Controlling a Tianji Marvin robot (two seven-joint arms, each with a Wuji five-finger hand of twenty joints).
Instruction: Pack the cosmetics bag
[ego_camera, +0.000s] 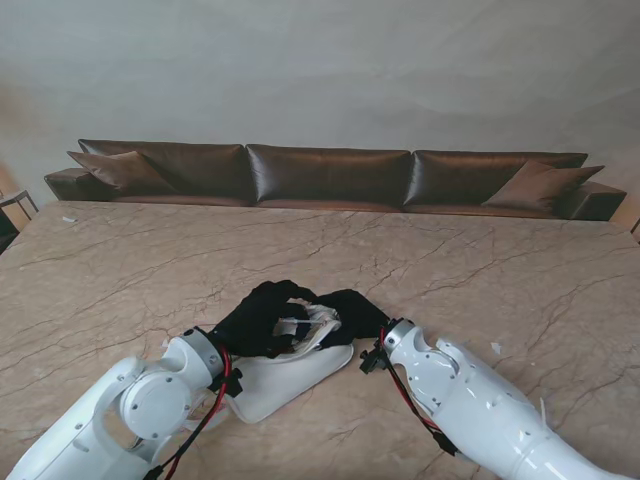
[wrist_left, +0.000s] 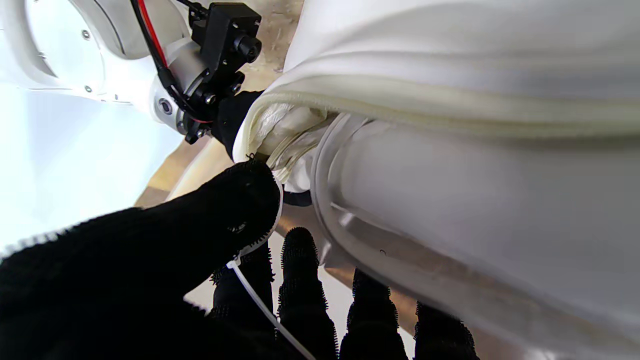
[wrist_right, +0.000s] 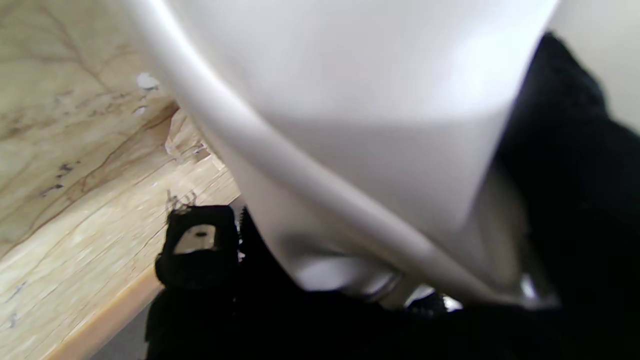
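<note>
Stand cam first: I'm seeing both black-gloved hands meeting at the white cosmetics bag (ego_camera: 290, 375), which is lying on the marble table (ego_camera: 480, 270) close to me, about centre. Left hand (ego_camera: 258, 318) is part open at the bag's far-side mouth, fingers near the rim; right hand (ego_camera: 352, 316) is pressing in from the other side, touching the same rim. No loose cosmetics are showing on the tabletop, though small bits could be too tiny to make out; couch (ego_camera: 330, 175) is sitting well beyond the table, irrelevant. Left wrist cam: thumb (wrist_left: 235, 200) is near the zipper edge of the bag (wrist_left: 450, 165), w/ a thin white cord running along the glove, fingertips (wrist_left: 300, 270) reaching under the fabric, so I'm reading this hand as part open at the bag's opening, not gripping it. Mouth is looking gathered but not zipped; something pale is sitting inside, can't tell what. Right wrist cam: blurry, bag (wrist_right: 360, 125) is filling most of the view, glove (wrist_right: 565, 200) is pressing against it; I'm judging it's holding the bag edge, but exact finger wrap isn't clear. My read: loading is prob done or nearly, closing/zipping is what's left, not yet finished.
</note>
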